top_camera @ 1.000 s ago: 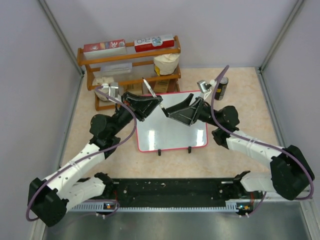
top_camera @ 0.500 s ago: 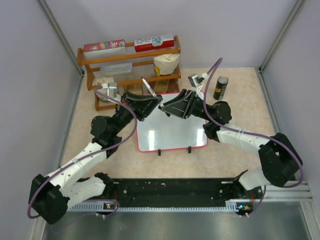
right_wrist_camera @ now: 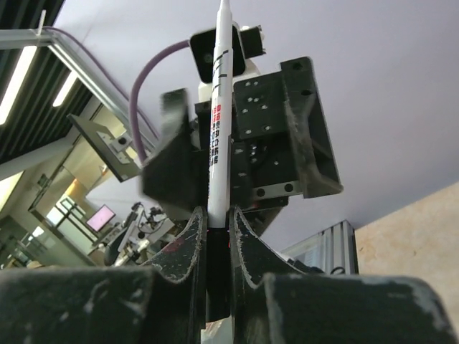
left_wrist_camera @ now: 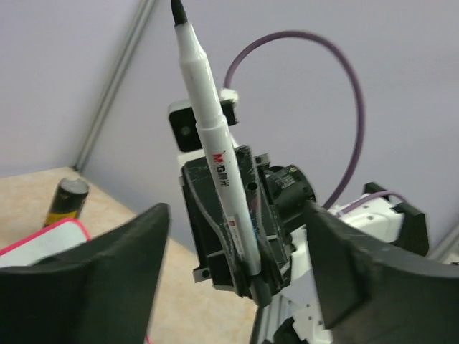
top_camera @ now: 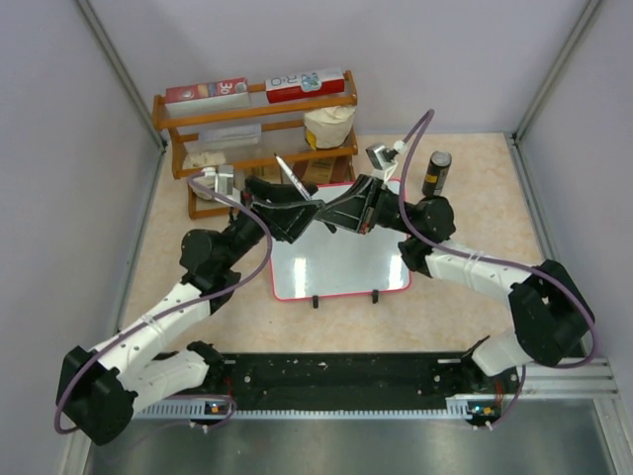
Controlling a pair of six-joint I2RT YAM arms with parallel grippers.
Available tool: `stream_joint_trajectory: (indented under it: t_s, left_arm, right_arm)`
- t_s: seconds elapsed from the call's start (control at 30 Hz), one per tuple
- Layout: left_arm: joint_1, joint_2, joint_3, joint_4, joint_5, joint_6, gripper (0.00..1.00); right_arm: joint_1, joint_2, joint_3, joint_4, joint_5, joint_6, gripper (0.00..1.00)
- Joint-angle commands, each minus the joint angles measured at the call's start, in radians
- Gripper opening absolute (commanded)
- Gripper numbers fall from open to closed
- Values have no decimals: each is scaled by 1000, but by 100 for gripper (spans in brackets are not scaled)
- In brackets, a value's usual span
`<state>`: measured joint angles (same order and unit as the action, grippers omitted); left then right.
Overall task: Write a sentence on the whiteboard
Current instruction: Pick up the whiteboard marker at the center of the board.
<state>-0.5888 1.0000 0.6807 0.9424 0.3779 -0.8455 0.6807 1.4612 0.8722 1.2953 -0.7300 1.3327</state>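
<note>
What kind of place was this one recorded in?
Probably a robotics lab test cell: a table boxed in by plain panels on metal framing, left arm and right arm bolted at its near edge, and a monitor and strip lights beyond.

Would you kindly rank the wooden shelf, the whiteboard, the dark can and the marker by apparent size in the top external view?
1. wooden shelf, though it stands taller, so nearer the camera.
2. whiteboard, partly covered by the arms.
3. dark can.
4. marker, similar in length but far thinner, its lower end hidden.
</note>
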Motion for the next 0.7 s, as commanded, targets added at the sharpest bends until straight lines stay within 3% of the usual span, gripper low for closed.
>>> stream_joint_trajectory:
  t_s: [0.0,0.03,0.17,0.33,0.43,0.57,0.67]
  left_arm:
    - [1,-78,59,-244,-31,153,89]
    - [1,-98,72,-407,-49,190,98]
    - [1,-159,215,-840,-167,469,99]
    - [-8,-97,416,-1305,-249,754,99]
    - [-87,-26,534,-1413,-380,892,99]
    - [-284,44,573,-1420,-668,1140,99]
    - [-400,94,551,-1387,-735,1319,99]
  right_arm:
    - [0,-51,36,-143,-26,-100,0]
    - [-22,-86,31,-190,-23,-122,0]
    - [-99,-185,27,-514,-13,-266,0]
    - [-141,-255,149,-1058,-12,-594,0]
    - [-141,-254,226,-1332,-15,-746,0]
    - [-144,-243,245,-1485,-54,-828,0]
    - [-145,-245,232,-1544,-81,-846,0]
